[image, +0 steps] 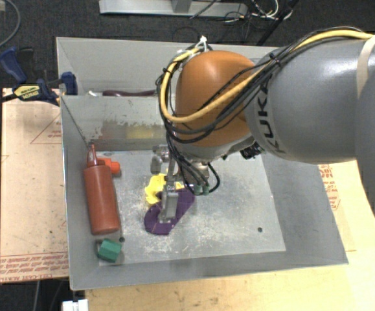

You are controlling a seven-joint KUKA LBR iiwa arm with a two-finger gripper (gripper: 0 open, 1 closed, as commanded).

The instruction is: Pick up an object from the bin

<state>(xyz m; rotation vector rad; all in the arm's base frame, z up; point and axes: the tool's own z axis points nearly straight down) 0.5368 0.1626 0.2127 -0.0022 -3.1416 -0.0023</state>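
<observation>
My gripper (168,207) reaches down into the middle of the bin, its fingertips on a flat purple piece (166,218) that lies on the floor. A small yellow thing (153,190) lies right beside the fingers, on their left, touching the purple piece's upper end. Nothing shows as lifted between the fingers. A red-brown squeeze bottle (101,196) lies lengthwise along the left side of the bin, well to the gripper's left.
A small orange piece (113,167) sits by the bottle's neck. A green block (109,250) lies in the front left corner. The arm with its orange cover and cables hangs over the bin's back right part.
</observation>
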